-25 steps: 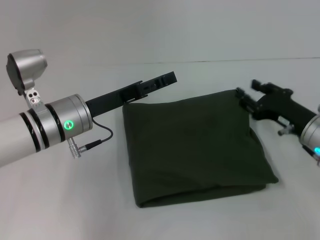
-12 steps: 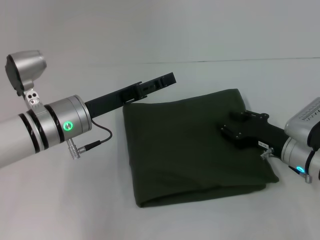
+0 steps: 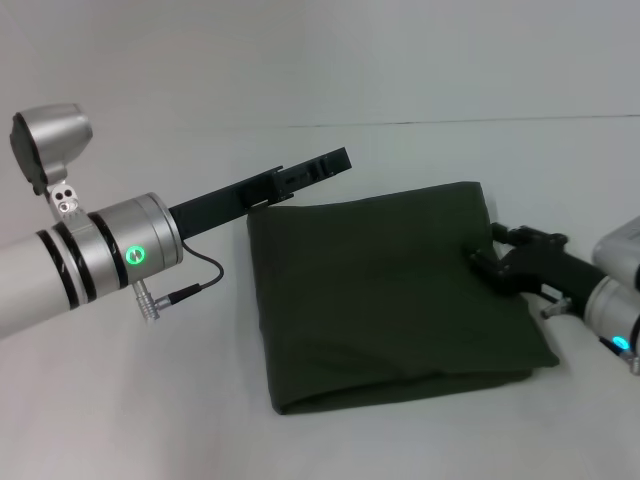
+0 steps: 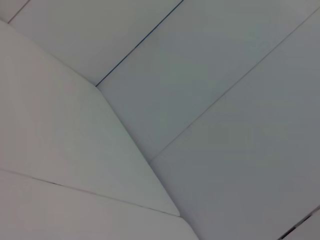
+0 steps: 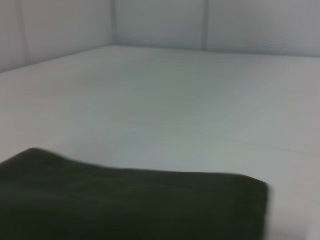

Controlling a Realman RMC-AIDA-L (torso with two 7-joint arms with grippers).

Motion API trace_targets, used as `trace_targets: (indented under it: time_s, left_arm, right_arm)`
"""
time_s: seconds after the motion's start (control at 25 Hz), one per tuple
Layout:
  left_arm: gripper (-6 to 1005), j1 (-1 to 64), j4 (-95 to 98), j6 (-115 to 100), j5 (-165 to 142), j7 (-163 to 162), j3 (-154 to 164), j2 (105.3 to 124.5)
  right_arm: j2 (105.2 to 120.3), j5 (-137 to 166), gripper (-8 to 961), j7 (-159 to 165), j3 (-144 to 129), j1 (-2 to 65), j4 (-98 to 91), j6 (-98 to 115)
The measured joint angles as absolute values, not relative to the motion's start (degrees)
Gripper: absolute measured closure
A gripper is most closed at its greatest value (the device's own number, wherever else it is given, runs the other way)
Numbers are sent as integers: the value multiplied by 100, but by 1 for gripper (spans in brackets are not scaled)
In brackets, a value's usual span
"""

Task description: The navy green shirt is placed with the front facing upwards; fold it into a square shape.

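The right gripper [image 3: 492,262], finger state unclear, sits at the folded shirt's [image 3: 385,295] right edge, nearer than the left gripper [image 3: 318,165].

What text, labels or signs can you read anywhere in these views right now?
None are readable.
The navy green shirt lies folded on the table, no lettering showing.
The left gripper and right gripper carry no legible markings.
The green lights on both arms are not text.

The table [image 3: 330,445] is big, white and flat. Behind the table stands a plain white wall [image 3: 400,60]. Thin dark lines cross the wall's panels.
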State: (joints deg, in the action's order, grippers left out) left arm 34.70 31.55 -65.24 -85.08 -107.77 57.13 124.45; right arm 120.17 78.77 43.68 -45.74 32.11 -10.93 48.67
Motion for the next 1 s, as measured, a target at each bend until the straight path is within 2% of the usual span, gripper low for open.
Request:
trace_targets:
  time_s: [0.16,0.44,0.64,0.88,1.0]
  left_arm:
    - [93,3395,3163,-6596,-8511,-10632,5712,12443]
    - [93,3051,3372,-6831,-8762,-10621,5655,12341]
    - [93,2855,3775,-7189,-9882,-11367,5179,12309]
    - [93,2878,4329,-7502,-11318,-12929,5034,12263]
    - [94,2980,4438,-7563,-11673,-13425,5074,12261]
  right_arm:
    - [11983,7875,453,4377,-4134,2982,-1239,5248]
    - [11948,8013,454,4341,-4063,2274,-1825,7198]
    - [11940,8356,415,4336,-4045,2039,-2046,7804]
    - [11946,8407,182,4354,-4067,1986,-2017,7745]
    - [11965,8407,186,4336,-4068,2019,-2008,7681]
